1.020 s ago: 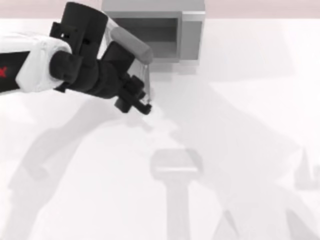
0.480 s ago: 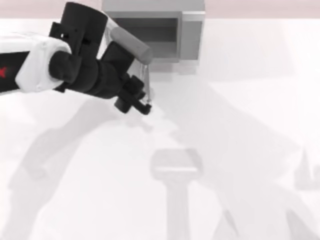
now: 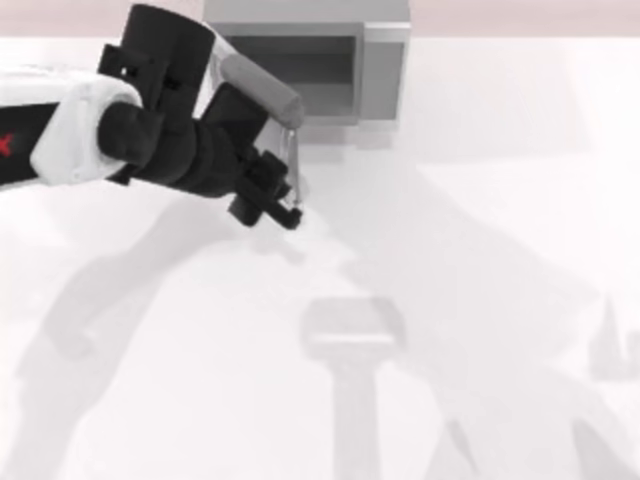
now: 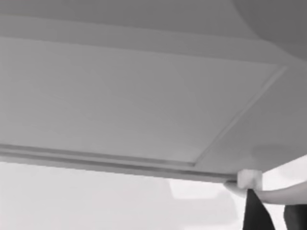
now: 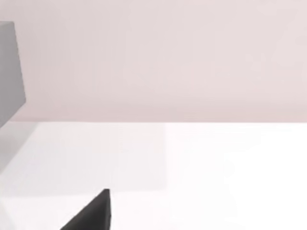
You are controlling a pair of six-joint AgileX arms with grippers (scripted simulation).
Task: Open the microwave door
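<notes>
From above, the microwave (image 3: 330,60) is sitting at the far edge of the white counter (image 3: 480,250), its dark cavity showing. The microwave door (image 3: 262,85) is swinging out toward the left at an angle, and its pale bar handle (image 3: 293,160) is hanging at the free edge. The left pincer (image 3: 285,205) is reaching in from the left side, its black fingers closing on the lower end of that handle, just in front of the oven.

From the left wrist, the door's grey panel (image 4: 134,100) is filling the frame close up, with the handle's pale end (image 4: 249,178) pressing against a dark fingertip (image 4: 254,213).

From the right wrist, only a dark finger tip (image 5: 93,213) is showing over bare counter, with the microwave's side (image 5: 10,67) well apart; I cannot tell whether the right pincer is apart or together
</notes>
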